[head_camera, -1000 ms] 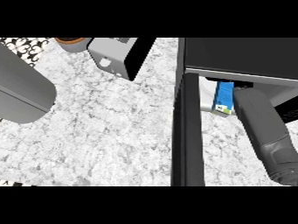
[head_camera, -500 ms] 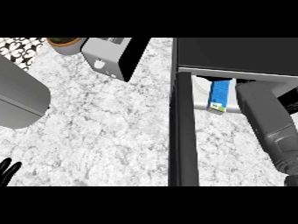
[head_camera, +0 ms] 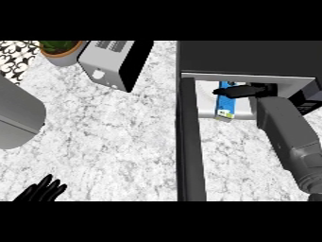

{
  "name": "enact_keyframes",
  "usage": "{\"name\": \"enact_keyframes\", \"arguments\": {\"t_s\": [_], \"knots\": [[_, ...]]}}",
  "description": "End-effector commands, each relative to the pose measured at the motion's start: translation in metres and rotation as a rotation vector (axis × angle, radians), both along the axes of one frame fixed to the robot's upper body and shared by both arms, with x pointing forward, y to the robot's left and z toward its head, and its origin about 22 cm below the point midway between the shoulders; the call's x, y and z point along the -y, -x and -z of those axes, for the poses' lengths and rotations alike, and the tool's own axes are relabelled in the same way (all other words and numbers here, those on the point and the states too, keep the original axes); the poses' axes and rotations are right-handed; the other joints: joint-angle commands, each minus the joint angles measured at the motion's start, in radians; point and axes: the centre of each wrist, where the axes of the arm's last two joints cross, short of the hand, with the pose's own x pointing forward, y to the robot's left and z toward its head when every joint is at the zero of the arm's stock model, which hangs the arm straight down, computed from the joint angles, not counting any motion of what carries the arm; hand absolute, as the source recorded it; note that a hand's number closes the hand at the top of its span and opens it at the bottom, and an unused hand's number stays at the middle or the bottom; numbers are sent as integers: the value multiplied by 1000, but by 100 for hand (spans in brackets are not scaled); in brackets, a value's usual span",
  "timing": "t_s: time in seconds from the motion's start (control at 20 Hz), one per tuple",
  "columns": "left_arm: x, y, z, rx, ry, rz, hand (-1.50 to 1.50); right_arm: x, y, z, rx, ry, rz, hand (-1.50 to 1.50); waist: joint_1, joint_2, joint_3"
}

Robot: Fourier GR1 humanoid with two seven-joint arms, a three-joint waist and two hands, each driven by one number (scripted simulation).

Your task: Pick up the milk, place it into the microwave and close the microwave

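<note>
Surroundings first. Microwave (head_camera: 254,56) sits just beyond the fingers (head_camera: 234,90) of the right hand (head_camera: 255,90). It is boxy with a flat black top, and its pale cavity is open toward the viewer. Microwave door (head_camera: 190,142) is swung open and seen edge-on, a long dark bar left of the fingers. It runs from the cavity's left corner to the lower edge and stands between the right forearm (head_camera: 292,142) and the rest of the counter (head_camera: 122,137).

Counter is white-grey marbled stone, flat and matte. Well left of the fingers, past the door, is a grey box (head_camera: 107,64) with a slotted top and a black side face. Beside it is a potted plant (head_camera: 60,51), green leaves in a round brownish pot. Black-and-white patterned tile (head_camera: 6,53) fills the far corner. Grey slab (head_camera: 6,113), large and smooth with a rounded corner, is at the left edge; cannot tell what it is.

Right hand is black, at the cavity mouth, fingers stretched out over the milk carton (head_camera: 225,105), not holding it. Forearm is grey and blocky, angled up from the lower right.

Milk carton is a tall rectangular box, blue face with a white edge and a small mark near its lower end. It lies under and just left of the fingers, inside the cavity opening. Cannot tell whether it rests on the cavity floor.

Left hand (head_camera: 41,191) is black, at the lower left edge, with fingers straight, spread upward and touching nothing.
</note>
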Motion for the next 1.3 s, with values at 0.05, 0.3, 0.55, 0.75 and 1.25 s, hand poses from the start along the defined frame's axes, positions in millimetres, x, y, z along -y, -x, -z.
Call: {"name": "enact_keyframes", "arguments": {"t_s": [0.05,0.3,0.55,0.75,1.25], "knots": [[6,-14,14,-14,-46,64,-150,-2,23,37,-5,-174,-84,-150,-38,-16,1],[26,-18,19,-21,-100,66,-150,-3,68,89,-50,-253,-126,-150,-67,-31,-1],[57,-47,36,3,-106,93,-150,0,113,124,-92,-200,-128,-150,-87,-33,-2],[59,-56,49,-4,-102,98,150,20,155,142,-128,-174,-82,-150,-96,-35,-4],[116,-86,59,10,-261,193,150,87,273,138,-83,-174,48,-150,-101,-28,-4]]}}
